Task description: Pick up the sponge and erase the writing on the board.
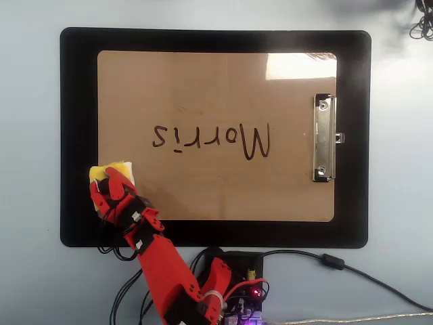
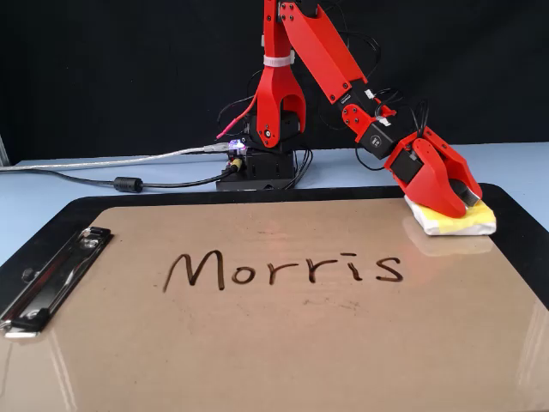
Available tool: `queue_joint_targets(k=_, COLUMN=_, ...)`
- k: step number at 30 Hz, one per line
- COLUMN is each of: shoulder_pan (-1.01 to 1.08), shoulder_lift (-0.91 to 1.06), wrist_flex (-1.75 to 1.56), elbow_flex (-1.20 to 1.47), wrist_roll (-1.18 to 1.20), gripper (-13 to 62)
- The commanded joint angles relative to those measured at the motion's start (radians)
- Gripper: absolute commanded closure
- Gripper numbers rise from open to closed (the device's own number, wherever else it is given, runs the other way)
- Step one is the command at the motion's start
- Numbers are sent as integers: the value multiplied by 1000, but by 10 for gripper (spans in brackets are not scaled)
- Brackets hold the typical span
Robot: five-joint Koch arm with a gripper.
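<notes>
The tan-brown board (image 1: 216, 193) (image 2: 274, 352) lies on a black mat (image 1: 78, 122). The dark writing "Morris" (image 1: 213, 140) (image 2: 283, 268) crosses its middle, upside down in the overhead view. The yellow sponge (image 1: 122, 168) (image 2: 467, 225) rests flat on the board's corner, lower left in the overhead view and far right in the fixed view. My red gripper (image 1: 108, 183) (image 2: 463, 199) sits on top of the sponge, its jaws holding it. The sponge is well apart from the writing.
A silver clip (image 1: 324, 139) (image 2: 51, 275) holds the board's short side opposite the sponge. The arm's base (image 1: 230, 284) (image 2: 257, 167) stands just off the mat, with cables (image 1: 338, 264) (image 2: 129, 183) trailing over the pale blue table. A cable coil (image 1: 423, 24) lies at the overhead view's top right.
</notes>
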Motion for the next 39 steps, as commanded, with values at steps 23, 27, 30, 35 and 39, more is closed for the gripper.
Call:
queue_joint_targets(k=23, shoulder_pan=765, shoulder_lift=813, wrist_flex=1206, elbow_flex=-227, wrist_roll=-64, gripper=574)
queue_joint_targets(k=27, shoulder_pan=1069, shoulder_lift=752, wrist_flex=1085, elbow_flex=-227, wrist_roll=3, gripper=575)
queue_joint_targets(k=30, shoulder_pan=1226, shoulder_lift=653, wrist_flex=940, elbow_flex=-207, wrist_roll=132, gripper=574)
queue_joint_targets(k=35, shoulder_pan=1355, shoulder_lift=433, wrist_flex=699, elbow_flex=-213, wrist_roll=206, gripper=575)
queue_joint_targets(k=39, shoulder_pan=1414, shoulder_lift=267, wrist_flex=500, elbow_flex=-218, wrist_roll=204, gripper=574)
